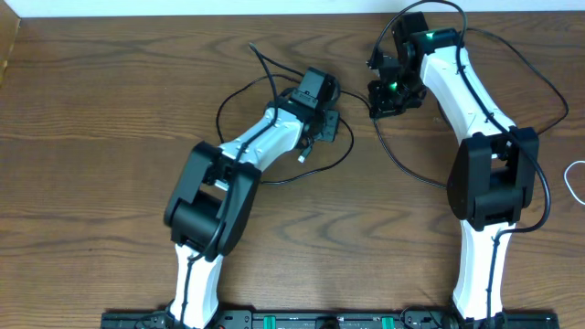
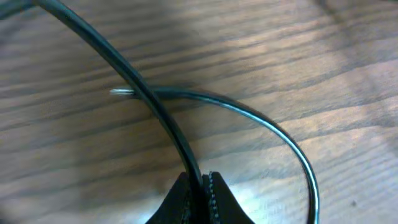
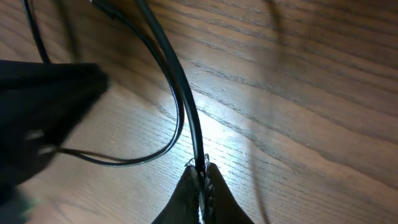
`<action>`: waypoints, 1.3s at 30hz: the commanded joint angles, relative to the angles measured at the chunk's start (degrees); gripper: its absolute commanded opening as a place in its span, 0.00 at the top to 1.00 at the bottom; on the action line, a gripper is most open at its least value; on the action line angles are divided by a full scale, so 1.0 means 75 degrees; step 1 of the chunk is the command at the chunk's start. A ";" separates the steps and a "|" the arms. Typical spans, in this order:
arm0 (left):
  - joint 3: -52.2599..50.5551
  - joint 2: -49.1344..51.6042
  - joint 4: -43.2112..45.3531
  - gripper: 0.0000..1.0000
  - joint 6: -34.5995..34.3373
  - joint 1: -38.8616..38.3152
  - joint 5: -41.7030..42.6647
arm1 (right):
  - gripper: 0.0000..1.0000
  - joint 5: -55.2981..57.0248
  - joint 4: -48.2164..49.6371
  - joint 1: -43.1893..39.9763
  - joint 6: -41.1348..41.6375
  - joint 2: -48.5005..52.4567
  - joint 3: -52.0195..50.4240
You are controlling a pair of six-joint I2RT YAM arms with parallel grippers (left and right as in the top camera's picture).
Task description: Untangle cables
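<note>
The left jaws are clenching a black cable (image 2: 163, 121) low over the bench (image 2: 311, 56), and the right jaws are likewise gripping a black strand (image 3: 186, 106). Just beyond the left grip, that cable is crossing a looping strand (image 2: 261, 121). Drawing the arms apart slowly and lifting the crossing clear looks wisest, since the cables (image 1: 340, 153) are lying looped mid-bench between the arms.

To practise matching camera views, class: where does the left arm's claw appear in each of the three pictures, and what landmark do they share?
Overhead: left claw sits in the upper middle of the picture.
Left wrist: the claw is bottom centre, shut on a black cable.
Right wrist: maybe the blurred dark shape at left; cannot tell.
Shared landmark: the wooden table.
</note>
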 commanded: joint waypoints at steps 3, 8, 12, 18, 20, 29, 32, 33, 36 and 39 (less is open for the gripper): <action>0.0038 -0.2159 -0.0970 0.93 0.0041 0.0510 -0.0291 | 0.99 -0.0099 -0.0006 -0.0172 -0.0070 -0.0093 0.0085; 0.0038 -0.3296 -0.2331 0.93 -0.0015 0.1218 -0.0297 | 0.99 -0.0102 0.0003 -0.0306 -0.0070 -0.0093 0.0085; 0.0038 -0.3471 -0.3276 0.92 -0.0166 0.1868 -0.0294 | 0.99 -0.0268 0.0085 -0.0423 -0.0085 -0.0137 0.0227; 0.0029 -0.3244 -0.3573 0.93 -0.0157 0.2142 -0.0294 | 0.99 -0.0577 -0.0242 -0.0673 -0.0026 -0.0525 0.1425; 0.0029 -0.3238 -0.3477 0.93 -0.0160 0.2142 -0.0291 | 0.99 -0.0495 -0.0425 -0.0857 0.0201 -0.0705 0.2017; 0.0029 -0.3238 -0.3375 0.93 -0.0160 0.2142 -0.0291 | 0.99 0.1711 -0.1352 -0.2445 0.1300 -0.1236 0.3348; 0.0029 -0.3238 -0.3375 0.93 -0.0160 0.2142 -0.0291 | 0.99 0.2369 -0.1690 -0.3104 0.1501 -0.1177 0.3281; 0.0029 -0.3238 -0.3375 0.93 -0.0160 0.2142 -0.0291 | 0.99 0.2643 -0.1743 -0.3308 0.1632 -0.1134 0.3235; 0.0029 -0.3238 -0.3375 0.93 -0.0160 0.2142 -0.0291 | 0.99 0.2984 -0.1760 -0.3850 0.1830 -0.1035 0.2999; 0.0029 -0.3238 -0.3372 0.93 -0.0160 0.2142 -0.0291 | 0.99 0.2311 -0.1789 -0.3893 0.1072 -0.1017 0.2798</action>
